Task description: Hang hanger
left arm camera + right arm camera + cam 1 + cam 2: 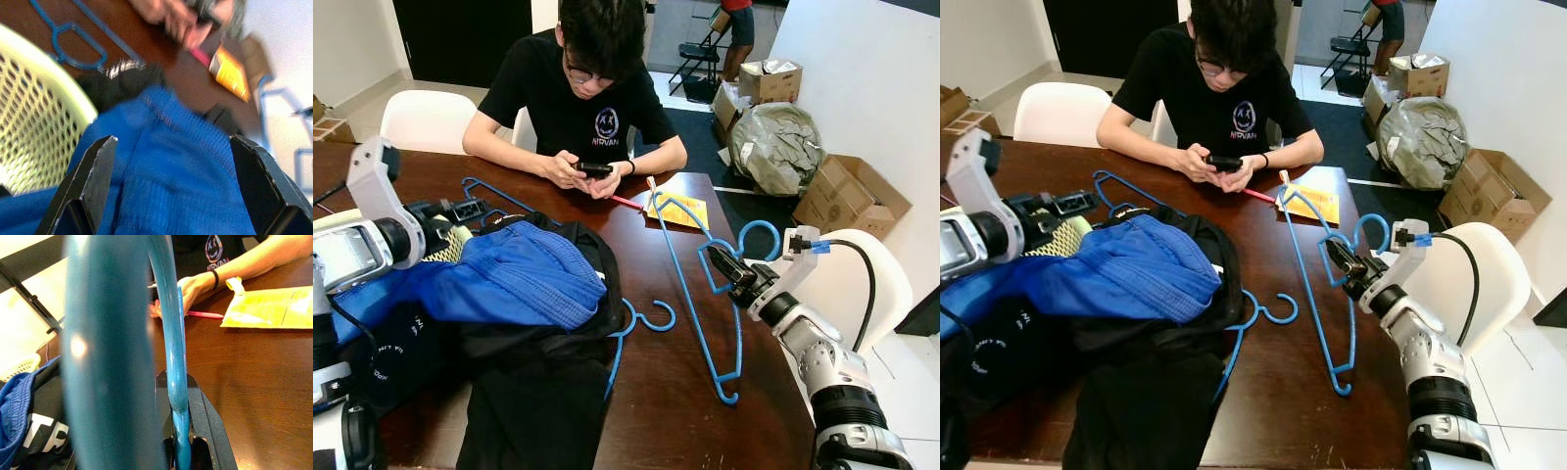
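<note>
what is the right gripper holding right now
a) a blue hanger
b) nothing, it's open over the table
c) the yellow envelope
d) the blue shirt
a: the right gripper is shut on a blue hanger near its hook end, and the right wrist view shows the blue bar clamped between the fingers; the blue shirt lies apart on the clothes pile.

The person's black T-shirt (570, 103), at the far side of the table, carries a small round face emblem with the word "NIRVAN…" under it (the last letter is hard to make out). White block letters show on the black garment (41, 435) near the left, reading roughly "TR"; the rest is hidden.
</note>
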`<state>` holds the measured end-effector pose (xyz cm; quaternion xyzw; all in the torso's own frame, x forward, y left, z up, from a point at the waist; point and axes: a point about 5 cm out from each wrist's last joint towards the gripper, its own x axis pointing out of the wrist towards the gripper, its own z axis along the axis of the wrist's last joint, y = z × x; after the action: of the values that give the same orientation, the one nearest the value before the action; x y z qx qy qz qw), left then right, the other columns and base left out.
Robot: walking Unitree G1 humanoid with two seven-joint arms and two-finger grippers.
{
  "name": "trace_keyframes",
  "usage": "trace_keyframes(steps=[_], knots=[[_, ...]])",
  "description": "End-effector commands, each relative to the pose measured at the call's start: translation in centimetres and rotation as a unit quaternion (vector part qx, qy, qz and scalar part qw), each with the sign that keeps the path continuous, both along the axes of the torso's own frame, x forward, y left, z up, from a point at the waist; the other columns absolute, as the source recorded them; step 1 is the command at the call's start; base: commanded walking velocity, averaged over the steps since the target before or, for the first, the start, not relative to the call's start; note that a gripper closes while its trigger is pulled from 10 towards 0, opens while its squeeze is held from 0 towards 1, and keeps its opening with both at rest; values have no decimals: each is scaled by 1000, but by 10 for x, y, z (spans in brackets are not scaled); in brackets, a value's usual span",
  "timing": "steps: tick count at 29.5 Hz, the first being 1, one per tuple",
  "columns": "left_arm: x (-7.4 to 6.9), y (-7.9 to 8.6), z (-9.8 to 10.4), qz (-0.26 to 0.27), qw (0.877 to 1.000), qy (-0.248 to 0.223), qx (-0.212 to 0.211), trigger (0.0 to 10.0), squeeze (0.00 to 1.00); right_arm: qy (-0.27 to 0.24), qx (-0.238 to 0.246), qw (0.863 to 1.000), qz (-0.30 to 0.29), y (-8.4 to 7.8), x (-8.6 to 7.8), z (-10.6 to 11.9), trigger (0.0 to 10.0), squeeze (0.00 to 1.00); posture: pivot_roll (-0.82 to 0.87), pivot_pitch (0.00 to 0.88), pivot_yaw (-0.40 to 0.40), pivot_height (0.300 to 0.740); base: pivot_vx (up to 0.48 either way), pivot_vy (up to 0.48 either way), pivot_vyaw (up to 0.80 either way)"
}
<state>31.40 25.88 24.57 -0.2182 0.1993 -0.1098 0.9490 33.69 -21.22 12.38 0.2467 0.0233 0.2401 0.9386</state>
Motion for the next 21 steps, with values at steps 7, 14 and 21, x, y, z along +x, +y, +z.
trace_keyframes(steps=[7, 14, 21], knots=[[-7, -3, 5, -24, 999, 30, 33, 10000, 0, 21, 1, 1000, -4, -2, -4, -10, 10000, 0, 104, 0, -87, 740, 0, 0, 0], [-6, -6, -14, -36, 997, 69, -16, 10000, 0, 21, 1, 1000, -5, -3, -5, -10, 10000, 0, 96, 0, -87, 740, 0, 0, 0], [-7, -4, -18, -33, 996, 81, -30, 10000, 0, 22, 0, 1000, -6, -3, -5, -10, 10000, 0, 96, 0, -87, 740, 0, 0, 0]])
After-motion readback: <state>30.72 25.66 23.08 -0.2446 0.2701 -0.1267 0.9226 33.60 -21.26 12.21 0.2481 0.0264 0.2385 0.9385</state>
